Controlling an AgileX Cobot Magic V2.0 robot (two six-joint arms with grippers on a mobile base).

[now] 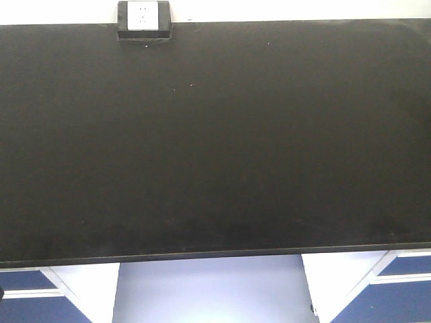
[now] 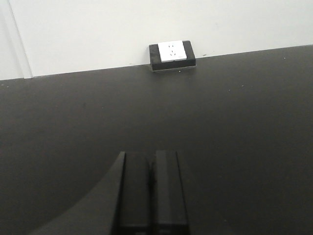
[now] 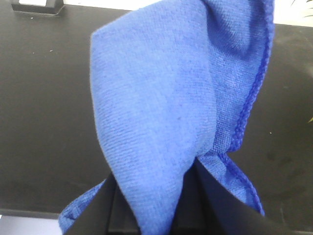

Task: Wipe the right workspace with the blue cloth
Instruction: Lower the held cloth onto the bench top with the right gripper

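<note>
The blue cloth (image 3: 166, 98) fills most of the right wrist view. It hangs bunched from between the black fingers (image 3: 220, 200) of my right gripper (image 3: 156, 215), which is shut on it above the black tabletop (image 3: 44, 122). My left gripper (image 2: 152, 191) is shut and empty, its two fingers pressed together, held over the black tabletop (image 2: 234, 122) and facing the wall. Neither gripper nor the cloth shows in the front view, which shows the black tabletop (image 1: 215, 148).
A white power socket in a black housing (image 1: 143, 20) stands at the table's back edge by the white wall; it also shows in the left wrist view (image 2: 172, 55). Blue and white cabinets (image 1: 377, 282) sit under the table's front edge.
</note>
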